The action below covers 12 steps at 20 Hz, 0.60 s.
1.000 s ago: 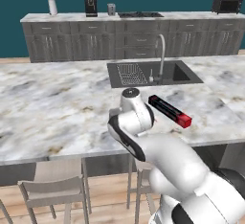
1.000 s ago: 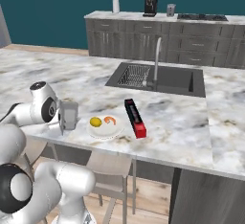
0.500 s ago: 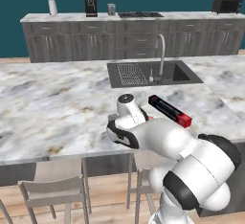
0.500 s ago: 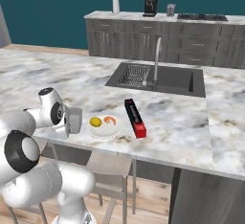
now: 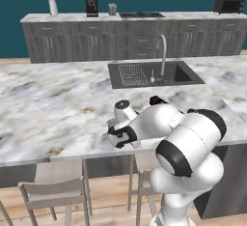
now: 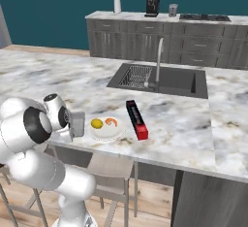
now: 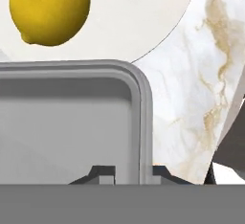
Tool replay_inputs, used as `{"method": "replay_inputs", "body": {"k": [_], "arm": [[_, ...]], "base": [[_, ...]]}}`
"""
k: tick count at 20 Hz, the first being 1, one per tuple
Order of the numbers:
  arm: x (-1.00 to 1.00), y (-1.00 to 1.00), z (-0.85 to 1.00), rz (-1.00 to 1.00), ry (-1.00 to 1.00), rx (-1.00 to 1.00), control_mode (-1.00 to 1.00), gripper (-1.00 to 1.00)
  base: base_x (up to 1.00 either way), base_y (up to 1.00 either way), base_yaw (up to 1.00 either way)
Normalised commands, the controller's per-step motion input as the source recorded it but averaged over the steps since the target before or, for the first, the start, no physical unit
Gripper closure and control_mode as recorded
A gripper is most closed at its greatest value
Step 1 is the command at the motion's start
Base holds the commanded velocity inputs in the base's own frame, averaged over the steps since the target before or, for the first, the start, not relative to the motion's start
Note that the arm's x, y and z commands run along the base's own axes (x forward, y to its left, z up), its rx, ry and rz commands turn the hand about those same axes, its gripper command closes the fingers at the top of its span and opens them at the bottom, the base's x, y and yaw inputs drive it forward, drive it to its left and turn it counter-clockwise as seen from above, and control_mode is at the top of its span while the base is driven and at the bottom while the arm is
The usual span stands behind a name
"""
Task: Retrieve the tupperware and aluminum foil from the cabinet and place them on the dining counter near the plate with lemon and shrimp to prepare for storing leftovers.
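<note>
The jaws (image 7: 127, 171) are clamped on the rim of the tupperware (image 7: 72, 122), 1 dark tip on each side of its thin wall, and that puts the container low at the near edge of the desk (image 6: 193, 124), just beside the plate with lemon and shrimp (image 6: 105, 127). From the right base view the tupperware (image 6: 77, 124) hangs tilted on its side at the hand, off the near-left rim of the plate. The hand view shows its rounded corner just short of the plate edge, the lemon (image 7: 50, 8) right beyond it. This box looks light, stiff and slick, grey plastic with a thin lip, so a pinch on 1 wall is likely to let it swing or slip; taking it mid-wall rather than at the corner seems steadier, and I reckon it needs to be laid flat before release. The aluminum foil (image 6: 136, 119) already lies on the desk to the right of the plate, near it but not touching. Open room is tight: plate ahead, desk edge and stools (image 5: 58, 186) just behind, so there is little margin toward the drop-off. Bare marble runs wide to the left, well apart from the sink (image 6: 160, 78).
</note>
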Motion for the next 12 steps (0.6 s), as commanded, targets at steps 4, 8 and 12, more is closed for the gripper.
{"method": "replay_inputs", "body": {"k": [4, 8, 12], "arm": [[0.33, 0.09, -0.31, 0.0, 0.03, -0.03, -1.0, 1.0], [0.33, 0.01, -0.31, 0.0, 0.03, -0.01, -1.0, 1.0], [0.2, 0.08, -0.14, 0.0, 0.02, -0.01, -1.0, -1.0]], "base": [[0.0, 0.0, 0.0], [0.0, 0.0, 0.0], [0.0, 0.0, 0.0]]}}
